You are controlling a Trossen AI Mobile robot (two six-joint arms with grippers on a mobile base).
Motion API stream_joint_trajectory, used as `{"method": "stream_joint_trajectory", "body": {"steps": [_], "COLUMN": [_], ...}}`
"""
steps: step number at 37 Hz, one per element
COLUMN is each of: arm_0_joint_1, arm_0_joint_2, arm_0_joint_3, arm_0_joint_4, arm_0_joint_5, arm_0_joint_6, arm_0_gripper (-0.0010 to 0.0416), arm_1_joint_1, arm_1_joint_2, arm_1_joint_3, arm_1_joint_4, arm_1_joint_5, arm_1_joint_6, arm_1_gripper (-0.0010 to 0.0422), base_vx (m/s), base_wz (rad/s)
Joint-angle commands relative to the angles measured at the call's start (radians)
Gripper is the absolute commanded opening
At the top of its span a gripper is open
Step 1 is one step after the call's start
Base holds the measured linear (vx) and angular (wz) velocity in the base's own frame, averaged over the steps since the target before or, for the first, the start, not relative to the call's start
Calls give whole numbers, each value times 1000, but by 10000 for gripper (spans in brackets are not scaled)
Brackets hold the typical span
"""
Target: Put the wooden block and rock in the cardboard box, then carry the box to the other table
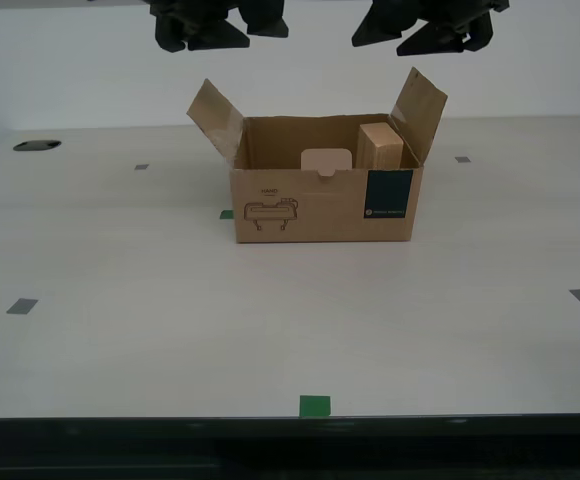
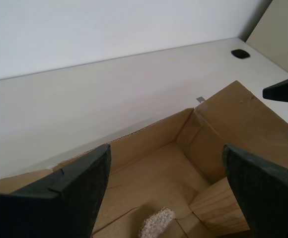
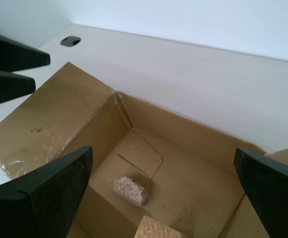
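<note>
Box: the cardboard box (image 1: 325,205) stands near the middle of the pale surface (image 1: 120,330), side flaps up, label panel toward the exterior view's right.
Block: the wooden block (image 1: 379,147) stands on end inside the box, at the end on the exterior view's right, its top showing above the front wall.
Rock: the rock (image 3: 129,190) lies loose on the box floor, near the block but apart from it, as both wrist views show.
Loading: judged done; what remains is to grip and carry the box to the other table, which is not in view.
My first pincer (image 3: 164,198): spread wide, holding nothing, touching nothing, hanging above the box interior.
My second pincer (image 2: 166,191): likewise spread wide and empty, above the box, clear of its walls.
Risk, flaps: the raised flaps lean outward; a finger coming down on one would likely fold it or shove the box across the surface.
Risk, grip: thin walls may buckle if pinched on one side only, tilting the box.
Risk, contents: a tilt or jolt in the carry could topple the upright block and send the rock rolling.
Risk, uneven lift: if the two arms rise out of step, the box could twist free.
</note>
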State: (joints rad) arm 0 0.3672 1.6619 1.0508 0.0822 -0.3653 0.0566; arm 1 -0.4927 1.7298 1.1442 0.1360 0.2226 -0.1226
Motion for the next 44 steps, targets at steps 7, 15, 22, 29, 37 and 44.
{"method": "stream_joint_trajectory", "body": {"steps": [7, 15, 22, 29, 37, 44], "arm_0_joint_1": [0, 0, 0, 0, 0, -2], "arm_0_joint_2": [-1, -1, -1, 1, 1, 1], "arm_0_joint_3": [170, 337, 502, 654, 783, 837], "arm_0_joint_4": [-302, -549, -771, -949, -1101, -1203], "arm_0_joint_5": [80, 111, 111, 122, 193, 193], "arm_0_joint_6": [14, 59, 84, 91, 103, 119], "arm_0_gripper": [396, 396, 395, 393, 394, 394], "arm_1_joint_1": [1, 2, 3, 6, 11, 23], "arm_1_joint_2": [0, 0, 0, 0, 0, 0], "arm_1_joint_3": [187, 319, 409, 476, 533, 581], "arm_1_joint_4": [-299, -475, -623, -769, -904, -977], "arm_1_joint_5": [-36, -42, -42, -43, -42, -42], "arm_1_joint_6": [-2, -27, -52, -82, -82, -80], "arm_1_gripper": [358, 392, 398, 398, 398, 398], "base_vx": [0, 0, 0, 0, 0, 0], "base_wz": [0, 0, 0, 0, 0, 0]}}
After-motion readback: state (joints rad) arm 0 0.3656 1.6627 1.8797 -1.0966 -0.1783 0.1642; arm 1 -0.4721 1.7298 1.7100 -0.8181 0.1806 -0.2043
